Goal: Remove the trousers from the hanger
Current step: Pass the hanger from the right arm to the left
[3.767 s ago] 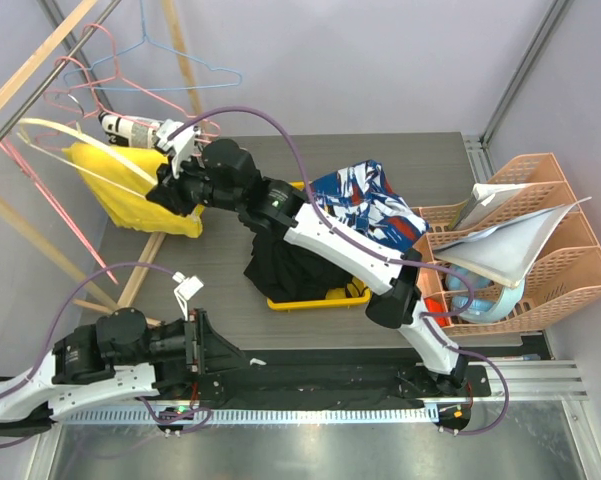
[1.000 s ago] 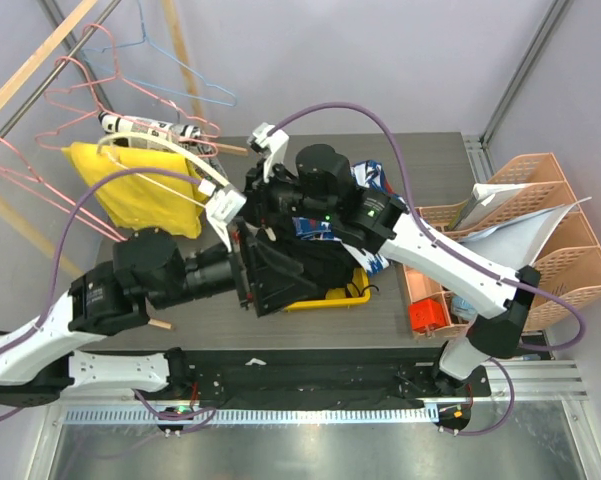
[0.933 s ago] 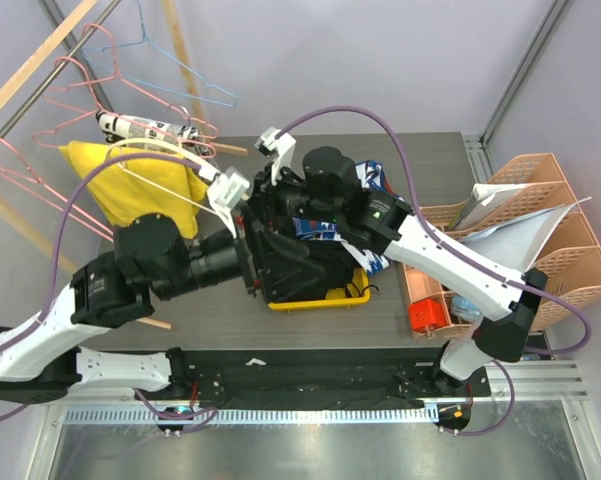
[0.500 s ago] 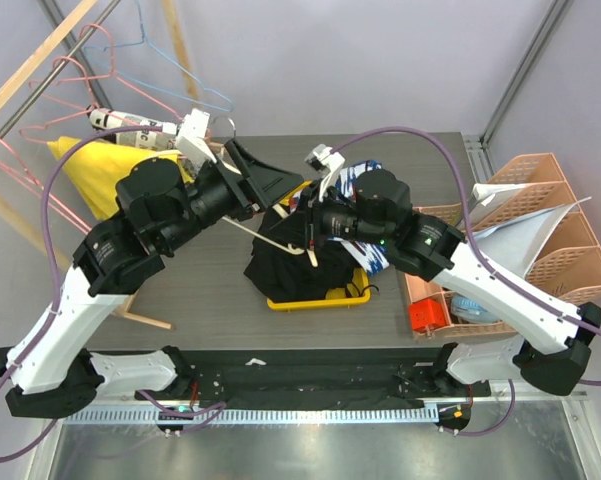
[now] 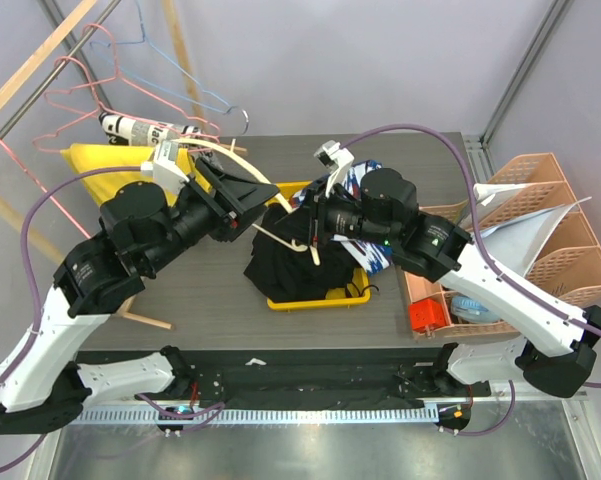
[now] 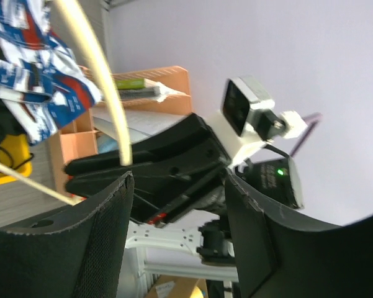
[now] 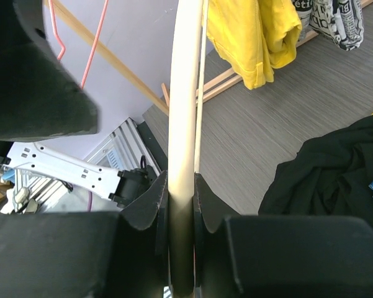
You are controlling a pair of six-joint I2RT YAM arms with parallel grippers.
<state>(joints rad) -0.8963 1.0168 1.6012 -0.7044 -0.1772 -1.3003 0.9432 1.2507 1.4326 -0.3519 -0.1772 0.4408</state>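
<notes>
A cream hanger (image 5: 265,185) is held over the table's middle and carries nothing. My right gripper (image 5: 315,225) is shut on its rod (image 7: 185,93), which runs up between the pads (image 7: 158,198). My left gripper (image 5: 248,192) is open at the hanger's other side. Its fingers (image 6: 80,236) stand wide apart with nothing between them, and the hanger's arc (image 6: 105,93) passes just above the left one. The yellow garment (image 5: 85,160), seemingly the trousers, stays back left by the rack, apart from the hanger; it also shows as yellow cloth (image 7: 254,31) in the right wrist view.
A yellow tray (image 5: 345,296) mid-table holds a black garment (image 5: 290,270) and a blue patterned one (image 5: 365,185). Wire hangers (image 5: 90,75) hang on the wooden rack at back left. Orange file racks (image 5: 525,250) with papers stand at the right.
Both arms have shifted a good way. The left gripper has risen and turned by the hanger's left end, its jaws a little narrower. The right grip is unchanged.
</notes>
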